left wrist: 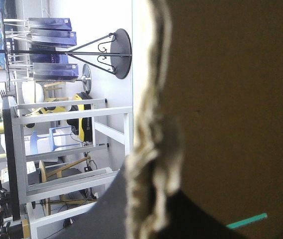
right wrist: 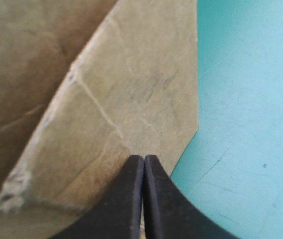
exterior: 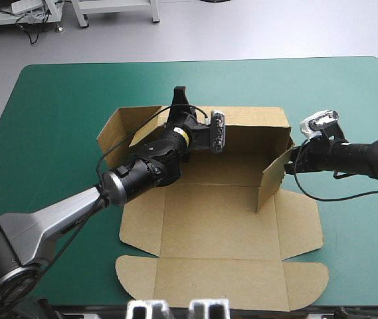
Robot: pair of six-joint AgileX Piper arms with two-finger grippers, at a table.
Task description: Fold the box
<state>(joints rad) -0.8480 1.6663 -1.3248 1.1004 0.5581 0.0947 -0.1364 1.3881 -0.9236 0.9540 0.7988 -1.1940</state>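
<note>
The brown box [exterior: 208, 226] lies open on the teal-green cover, its lid panel flat toward the near edge. Its far wall [exterior: 248, 123] and right side wall [exterior: 272, 179] stand raised. My left gripper [exterior: 181, 98] sits over the far wall's left end. In the left wrist view the board [left wrist: 231, 99] fills the right half, and its pale edge runs down between the black fingers of the left gripper [left wrist: 153, 214], shut on it. My right gripper [exterior: 287, 165] is outside the right wall. In the right wrist view the right gripper [right wrist: 144, 158] is shut, its tip against a brown flap [right wrist: 131, 89].
Teal-green cover [exterior: 56, 119] shows on three sides of the box, widest at the left and right. A left corner flap [exterior: 119, 133] of the box stands partly raised beside my left arm. Bare cover [right wrist: 250, 99] lies beside the right gripper.
</note>
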